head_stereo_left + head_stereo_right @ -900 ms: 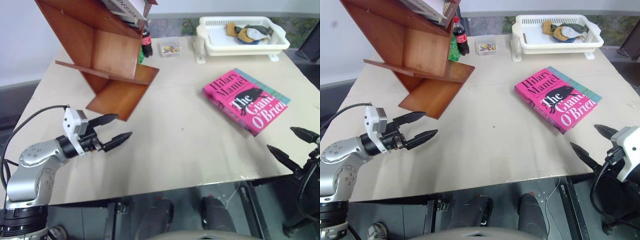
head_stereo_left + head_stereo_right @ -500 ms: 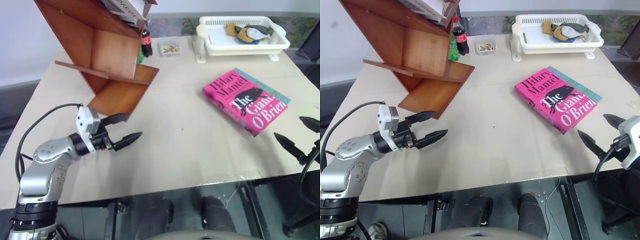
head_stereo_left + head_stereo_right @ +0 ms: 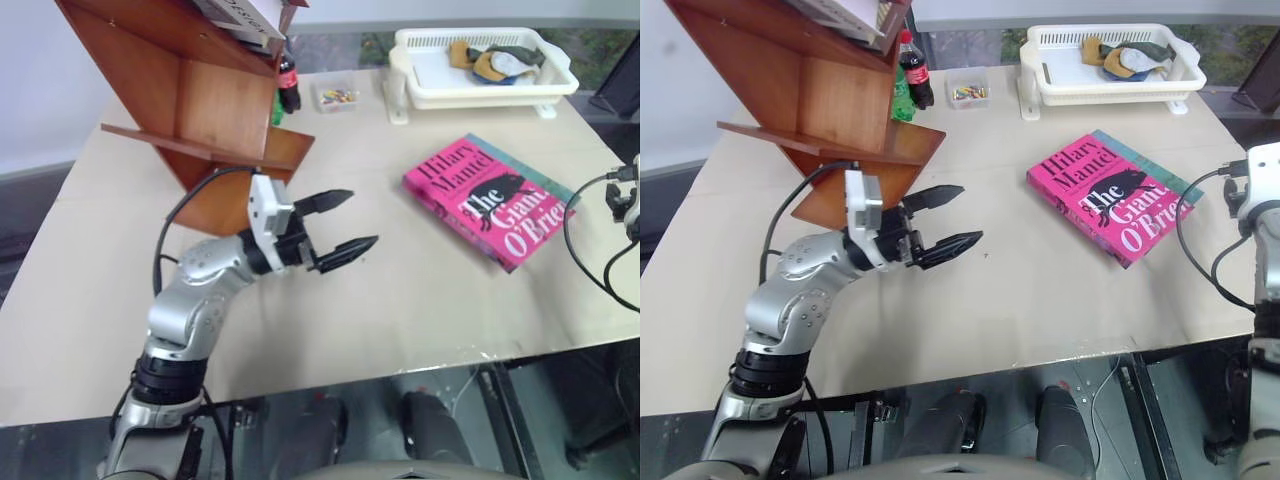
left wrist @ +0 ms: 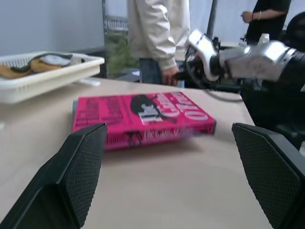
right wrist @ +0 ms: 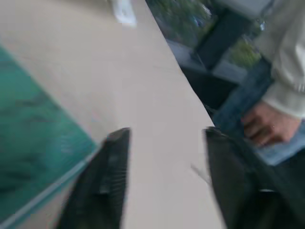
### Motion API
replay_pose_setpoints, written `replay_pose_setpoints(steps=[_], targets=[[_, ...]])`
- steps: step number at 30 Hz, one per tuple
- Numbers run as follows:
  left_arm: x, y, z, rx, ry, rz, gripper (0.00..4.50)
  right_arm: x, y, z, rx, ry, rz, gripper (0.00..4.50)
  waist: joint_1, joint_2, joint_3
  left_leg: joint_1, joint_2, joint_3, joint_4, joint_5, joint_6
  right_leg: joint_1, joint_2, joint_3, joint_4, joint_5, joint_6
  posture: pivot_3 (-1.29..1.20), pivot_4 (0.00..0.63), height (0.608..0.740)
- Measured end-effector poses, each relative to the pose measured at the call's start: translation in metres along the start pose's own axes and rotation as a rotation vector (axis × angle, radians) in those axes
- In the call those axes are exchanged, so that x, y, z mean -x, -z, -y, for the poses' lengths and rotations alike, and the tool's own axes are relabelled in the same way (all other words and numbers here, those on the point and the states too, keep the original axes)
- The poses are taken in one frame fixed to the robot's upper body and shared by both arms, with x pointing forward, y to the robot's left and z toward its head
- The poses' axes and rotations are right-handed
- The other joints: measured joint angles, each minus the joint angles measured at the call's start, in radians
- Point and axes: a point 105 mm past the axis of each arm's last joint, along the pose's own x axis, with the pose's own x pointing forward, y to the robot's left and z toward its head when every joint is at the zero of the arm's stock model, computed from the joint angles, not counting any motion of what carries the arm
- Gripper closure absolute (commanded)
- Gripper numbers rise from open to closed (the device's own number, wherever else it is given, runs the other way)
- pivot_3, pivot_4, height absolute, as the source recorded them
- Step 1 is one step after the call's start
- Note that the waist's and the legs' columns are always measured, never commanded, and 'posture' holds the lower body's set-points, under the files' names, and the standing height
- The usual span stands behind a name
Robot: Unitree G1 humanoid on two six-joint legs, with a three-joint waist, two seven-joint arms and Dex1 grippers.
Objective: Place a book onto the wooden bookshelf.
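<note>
The pink book [image 3: 490, 200] lies flat on the right half of the table, on top of a teal book [image 3: 545, 172]. The wooden bookshelf [image 3: 190, 100] stands tilted at the back left. My left gripper [image 3: 364, 217] hovers over the middle of the table, open and empty, pointing at the book, whose spine faces it [image 4: 143, 117]. My right gripper [image 5: 166, 136] is open with nothing between its fingers. It hangs over bare tabletop by the table's right edge, next to the teal cover [image 5: 28, 157]. The right wrist [image 3: 628, 195] shows beyond the book.
A white basket tray [image 3: 470, 100] with cloths sits at the back right. A cola bottle [image 3: 290, 85] and a small clear box [image 3: 340, 97] stand beside the shelf. A white book [image 3: 240, 12] lies on the shelf. A person [image 4: 157, 33] stands past the table's right edge.
My left arm has swung right, from the front left to the middle of the table, still open. My right arm has moved forward and right; its fingers have left the head views.
</note>
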Motion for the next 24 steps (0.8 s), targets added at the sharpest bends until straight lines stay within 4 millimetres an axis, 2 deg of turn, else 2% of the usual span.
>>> replay_pose_setpoints(steps=[2, 3, 5, 10, 13, 18, 24], targets=[[-0.003, 0.000, -0.001, 0.003, -0.022, 0.010, 0.00, -0.009, 0.006, -0.002, 0.016, -0.001, -0.023, 4.16, -0.009, 0.000, 0.000, -0.002, 0.000, 0.002, 0.000, 0.000, 0.001, -0.003, 0.000, 0.002, -0.001, 0.000, 0.000, 0.00, 0.150, 0.740], [-0.004, 0.000, -0.001, 0.005, -0.028, 0.012, 0.00, -0.012, 0.008, -0.002, 0.017, -0.001, -0.032, 4.43, -0.012, 0.000, 0.000, -0.002, 0.000, 0.002, 0.000, -0.001, 0.001, -0.003, 0.000, 0.002, -0.001, 0.000, 0.000, 0.00, 0.150, 0.740], [-0.005, 0.000, 0.000, 0.005, -0.039, 0.015, 0.00, -0.016, 0.012, -0.001, 0.004, 0.002, -0.050, 4.43, -0.013, 0.000, 0.000, -0.002, 0.000, 0.003, 0.000, -0.001, 0.002, -0.003, 0.000, 0.003, -0.001, 0.000, 0.000, 0.00, 0.150, 0.740], [-0.010, -0.003, 0.009, -0.001, -0.056, 0.042, 0.00, -0.030, -0.004, -0.012, -0.242, -0.011, -0.042, 4.43, -0.016, 0.000, 0.000, -0.001, 0.001, 0.005, 0.001, -0.001, 0.002, -0.002, 0.002, 0.005, 0.000, 0.001, 0.002, 0.00, 0.150, 0.740], [-0.009, -0.001, 0.010, 0.010, -0.069, 0.035, 0.00, -0.032, 0.000, -0.016, -0.291, -0.025, -0.057, 4.43, -0.009, 0.000, 0.000, -0.001, 0.001, 0.005, 0.001, -0.001, 0.002, -0.002, 0.002, 0.005, 0.000, 0.001, 0.002, 0.00, 0.150, 0.740], [-0.008, 0.002, 0.009, 0.025, -0.091, 0.026, 0.00, -0.032, 0.019, -0.025, -0.347, -0.060, -0.124, 4.43, -0.011, 0.000, 0.000, -0.001, 0.000, 0.005, 0.002, -0.001, 0.003, -0.002, 0.001, 0.006, 0.000, 0.001, 0.002, 0.00, 0.150, 0.740], [-0.007, 0.002, 0.012, 0.035, -0.086, 0.034, 0.00, -0.030, 0.024, -0.038, -0.464, -0.166, -0.161, 4.43, -0.016, 0.000, 0.000, -0.001, 0.001, 0.006, 0.001, -0.002, 0.003, -0.003, 0.002, 0.007, 0.000, 0.001, 0.002, 0.00, 0.150, 0.740]])
